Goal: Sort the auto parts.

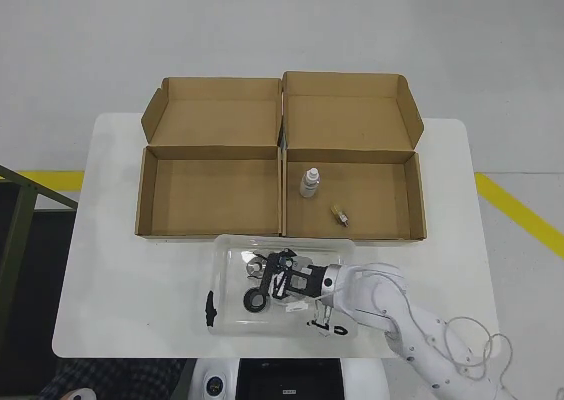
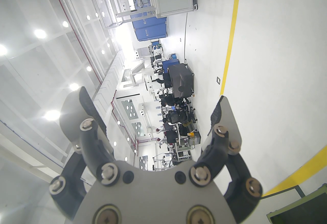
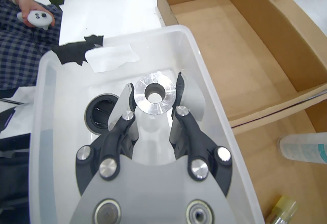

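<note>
Silver ring [image 3: 139, 96] clamped in the right claw [image 3: 155, 93], up above the clear tub [image 3: 63, 87], apparently for lifting across to a cardboard box [image 1: 209, 195].

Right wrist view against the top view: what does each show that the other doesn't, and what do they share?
The right wrist view adds a person's hand holding a white controller, plus a close look at the right gripper closed on a silver ring. The top view adds the whole white table and both cardboard boxes complete, lids open. Shared: the clear bin, the black ring inside it, and the white bottle in one box.
</note>
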`<state>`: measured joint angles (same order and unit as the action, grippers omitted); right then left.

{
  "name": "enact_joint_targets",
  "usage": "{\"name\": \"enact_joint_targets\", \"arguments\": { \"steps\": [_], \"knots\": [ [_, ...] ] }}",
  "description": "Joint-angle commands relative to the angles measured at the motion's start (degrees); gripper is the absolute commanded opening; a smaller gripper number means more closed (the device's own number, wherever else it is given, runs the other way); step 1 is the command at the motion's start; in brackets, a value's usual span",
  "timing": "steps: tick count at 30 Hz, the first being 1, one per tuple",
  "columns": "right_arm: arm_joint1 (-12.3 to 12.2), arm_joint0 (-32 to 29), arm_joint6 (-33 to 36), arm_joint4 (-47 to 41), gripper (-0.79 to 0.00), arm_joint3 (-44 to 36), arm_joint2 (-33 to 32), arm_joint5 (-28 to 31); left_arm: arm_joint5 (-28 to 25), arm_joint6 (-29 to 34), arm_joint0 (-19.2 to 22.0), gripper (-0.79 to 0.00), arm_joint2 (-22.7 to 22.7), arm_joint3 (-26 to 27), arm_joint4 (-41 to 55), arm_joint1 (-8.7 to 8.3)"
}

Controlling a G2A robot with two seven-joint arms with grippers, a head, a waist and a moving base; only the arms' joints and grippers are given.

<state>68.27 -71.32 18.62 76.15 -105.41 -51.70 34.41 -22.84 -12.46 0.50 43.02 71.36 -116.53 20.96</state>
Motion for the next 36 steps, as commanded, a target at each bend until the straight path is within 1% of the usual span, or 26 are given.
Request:
{"name": "enact_joint_targets", "arguments": {
  "steps": [1, 11, 19, 33, 36],
  "knots": [
    [-0.2, -0.8, -1.5, -1.4, -0.785, -0.7, -1.0, -0.1, 0.0, 0.0, 0.0, 0.000, 0.0, 0.0, 0.0, 0.00],
    [-0.8, -3.9, -8.5, -10.2, -0.785, -3.0, -6.3, -0.1, 0.0, 0.0, 0.0, 0.000, 0.0, 0.0, 0.0, 0.00],
    [-0.8, -4.6, -12.2, -19.1, -0.785, -2.0, -9.3, -0.3, 0.0, 0.0, 0.0, 0.000, 0.0, 0.0, 0.0, 0.00],
    [-0.8, -4.3, -14.1, -30.0, -0.785, -0.1, -12.5, -0.4, 0.0, 0.0, 0.0, 0.000, 0.0, 0.0, 0.0, 0.00],
    [-0.8, -4.2, -14.3, -30.7, -0.785, 0.0, -13.0, -0.7, 0.0, 0.0, 0.0, 0.000, 0.0, 0.0, 0.0, 0.00]
  ]
}}
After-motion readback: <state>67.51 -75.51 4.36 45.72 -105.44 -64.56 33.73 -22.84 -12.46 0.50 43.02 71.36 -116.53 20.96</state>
